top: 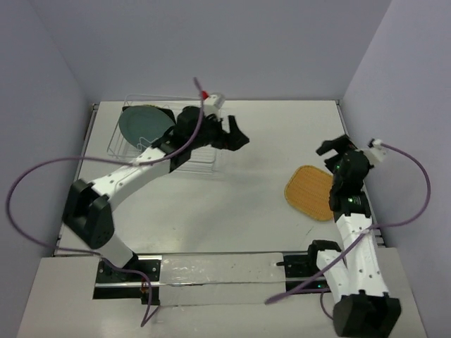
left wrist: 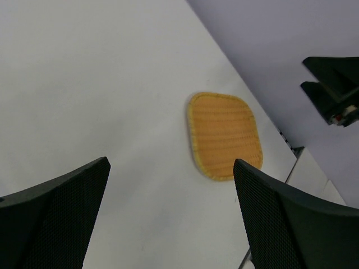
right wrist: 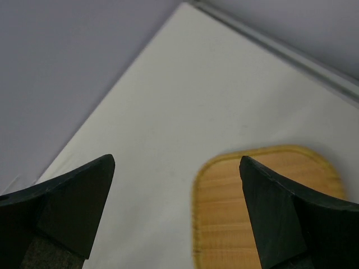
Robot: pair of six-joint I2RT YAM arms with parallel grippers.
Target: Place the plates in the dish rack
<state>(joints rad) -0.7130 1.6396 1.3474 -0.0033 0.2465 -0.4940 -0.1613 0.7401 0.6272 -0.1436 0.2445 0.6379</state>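
Note:
The orange rounded-square woven plate [top: 310,191] lies flat on the table at the right. It also shows in the left wrist view [left wrist: 224,134] and the right wrist view [right wrist: 263,207]. The clear dish rack [top: 199,160] stands at the back left, with the teal-grey round plate [top: 144,123] leaning in its left end. My left gripper [top: 239,137] [left wrist: 171,213] is open and empty, above the table just right of the rack. My right gripper [top: 332,158] [right wrist: 176,207] is open and empty, above the far edge of the orange plate. A black plate shows behind the teal-grey one, with a hint of yellow at the top edge; my left arm covers part of the rack.
Grey-violet walls close in the table at the back and both sides. The right table edge [left wrist: 291,151] runs just beyond the orange plate. A purple cable [top: 409,183] loops off the right arm, and another cable [top: 42,176] off the left arm.

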